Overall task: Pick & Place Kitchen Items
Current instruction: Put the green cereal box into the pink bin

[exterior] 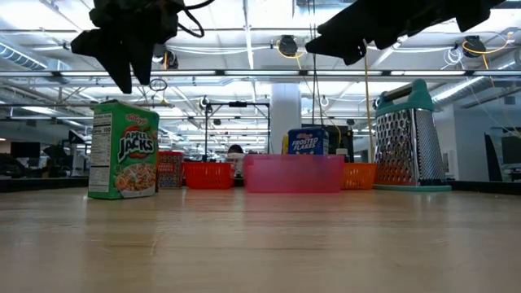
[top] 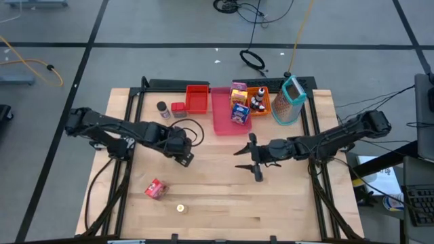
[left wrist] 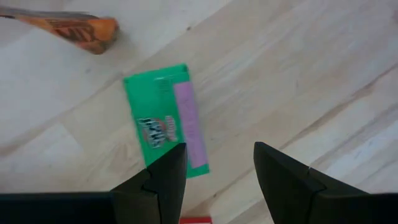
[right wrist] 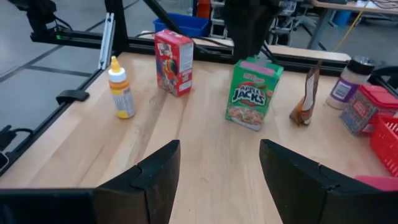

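Note:
A green Apple Jacks box (exterior: 124,150) stands upright on its bottom edge on the table. My left gripper (left wrist: 217,149) hangs open above it, pointing down, with the box (left wrist: 165,127) below and beside its fingers, untouched. In the high view that gripper (top: 184,157) covers the box. My right gripper (top: 249,163) stands open at mid-table, level, pointing toward the table's left edge and the box (right wrist: 254,93). A red cereal box (right wrist: 174,62) and a yellow bottle (right wrist: 119,88) stand near the table's front left.
A brown pouch (right wrist: 305,99), a dark-capped shaker (top: 163,108) and a small red box (top: 178,108) stand left of the red tray (top: 198,98). The pink tray (top: 224,118) holds boxes, the orange tray (top: 266,102) bottles. A grater (top: 290,100) stands at the far right.

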`<state>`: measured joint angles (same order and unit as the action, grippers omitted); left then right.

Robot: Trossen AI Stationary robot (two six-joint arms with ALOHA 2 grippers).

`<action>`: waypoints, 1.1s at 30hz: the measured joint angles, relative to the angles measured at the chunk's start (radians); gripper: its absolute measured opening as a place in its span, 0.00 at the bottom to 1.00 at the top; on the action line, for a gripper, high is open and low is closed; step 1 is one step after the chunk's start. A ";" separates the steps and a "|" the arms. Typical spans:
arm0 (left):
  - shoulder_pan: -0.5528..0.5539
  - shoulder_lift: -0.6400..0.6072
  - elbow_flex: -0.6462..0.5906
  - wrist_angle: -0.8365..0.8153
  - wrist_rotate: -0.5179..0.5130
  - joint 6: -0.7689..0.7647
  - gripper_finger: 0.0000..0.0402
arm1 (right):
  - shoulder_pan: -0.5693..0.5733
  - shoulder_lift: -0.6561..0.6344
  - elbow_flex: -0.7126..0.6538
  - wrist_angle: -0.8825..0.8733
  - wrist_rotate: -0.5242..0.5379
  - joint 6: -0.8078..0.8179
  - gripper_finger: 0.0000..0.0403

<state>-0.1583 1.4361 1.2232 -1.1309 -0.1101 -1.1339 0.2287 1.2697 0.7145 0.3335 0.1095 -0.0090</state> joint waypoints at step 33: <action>0.081 -0.021 0.000 -0.072 0.009 0.103 0.47 | 0.016 0.000 -0.119 0.217 0.021 0.050 0.53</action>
<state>-0.0769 1.4147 1.2228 -1.2030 -0.1013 -1.0306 0.2443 1.2701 0.5953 0.5503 0.1303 0.0410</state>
